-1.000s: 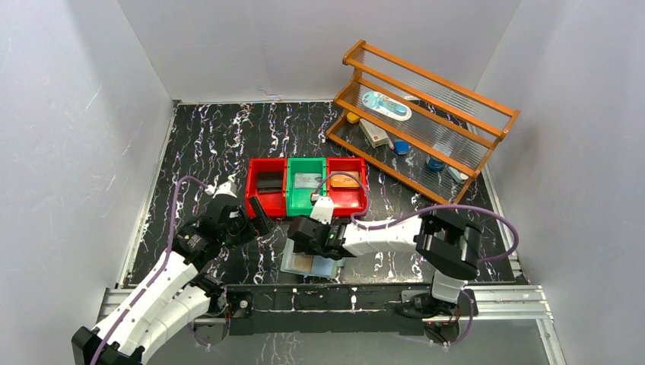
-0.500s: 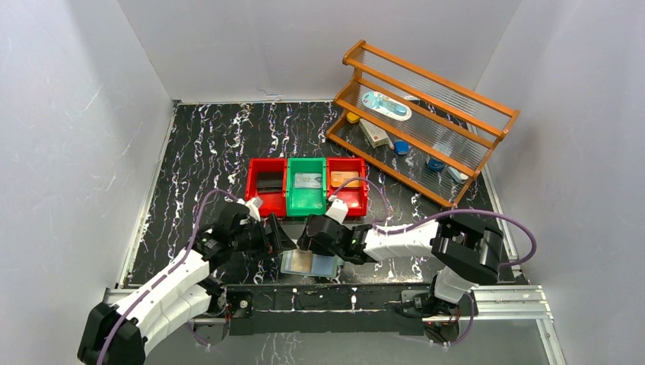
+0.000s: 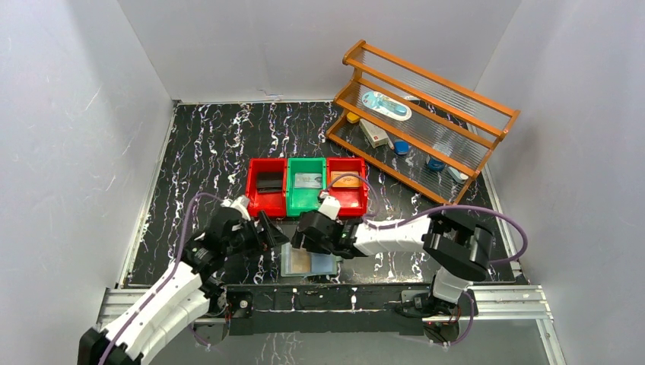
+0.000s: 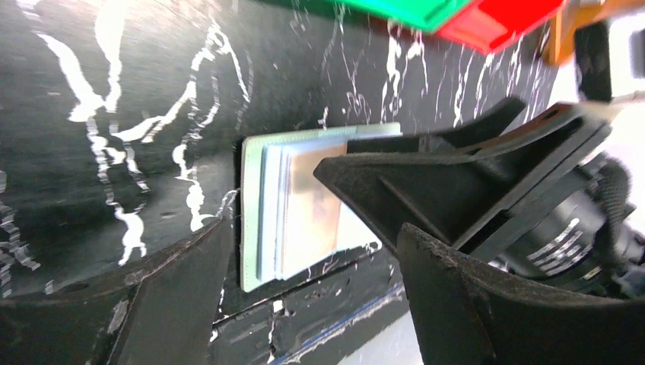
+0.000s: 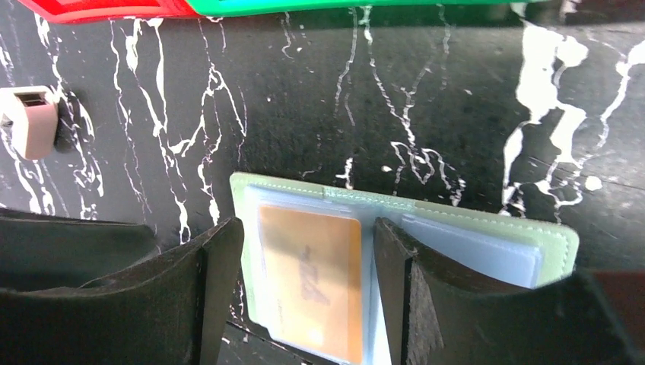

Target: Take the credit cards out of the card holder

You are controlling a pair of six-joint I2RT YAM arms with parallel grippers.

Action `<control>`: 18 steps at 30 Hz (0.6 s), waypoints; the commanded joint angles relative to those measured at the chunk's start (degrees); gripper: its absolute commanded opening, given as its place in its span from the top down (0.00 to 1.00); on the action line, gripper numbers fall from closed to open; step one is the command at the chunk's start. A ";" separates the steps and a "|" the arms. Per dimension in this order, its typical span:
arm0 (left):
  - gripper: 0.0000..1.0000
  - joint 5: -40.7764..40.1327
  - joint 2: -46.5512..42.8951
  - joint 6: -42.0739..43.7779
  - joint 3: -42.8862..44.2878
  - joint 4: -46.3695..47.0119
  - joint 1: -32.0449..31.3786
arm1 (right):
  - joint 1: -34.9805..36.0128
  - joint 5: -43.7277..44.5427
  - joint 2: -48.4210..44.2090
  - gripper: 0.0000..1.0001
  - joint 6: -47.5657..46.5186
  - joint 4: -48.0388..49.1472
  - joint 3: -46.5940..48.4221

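**One tan card left in the sleeve, two grippers crowding it**

The card holder (image 5: 471, 255) lies open and flat on the black, white-veined counter (image 3: 213, 144). A tan-gold credit card (image 5: 312, 281) sits in one of its sleeves. Just behind the card holder stands a row of bins (image 3: 306, 199), two red and one green, each with a card lying in it.

The right gripper (image 5: 304, 236) is over the card holder with its jaws parted a little wider than the tan card, gripping nothing. The left gripper (image 4: 312, 232) faces the card holder with its jaws wide and empty.

The likeliest trouble is a knock between the arms. In the left wrist view one of the right gripper's fingers lies across the card holder, right between the left jaws.

The cover also looks soft and light. Unless it is pinned down, it will probably lift or skid along with the card. The front rail runs close in front of the card holder, so there is little room for it to slide.

The sleeves are glossy, pale blue clear plastic that could cling. A pinch might catch the film along with the card.

The card is thin, stiff and round-cornered, and it lies flush in its sleeve. The matte black, wedge-shaped fingers have little edge to catch.

The cover is sage green with a stitched rim. A small, blocky pinkish-white part of the left arm shows to one side of the card holder.
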 commanded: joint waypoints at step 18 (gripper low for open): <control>0.15 -25.99 -11.46 -9.88 8.36 -21.73 0.11 | 5.70 2.75 8.85 0.15 -15.82 -13.66 11.07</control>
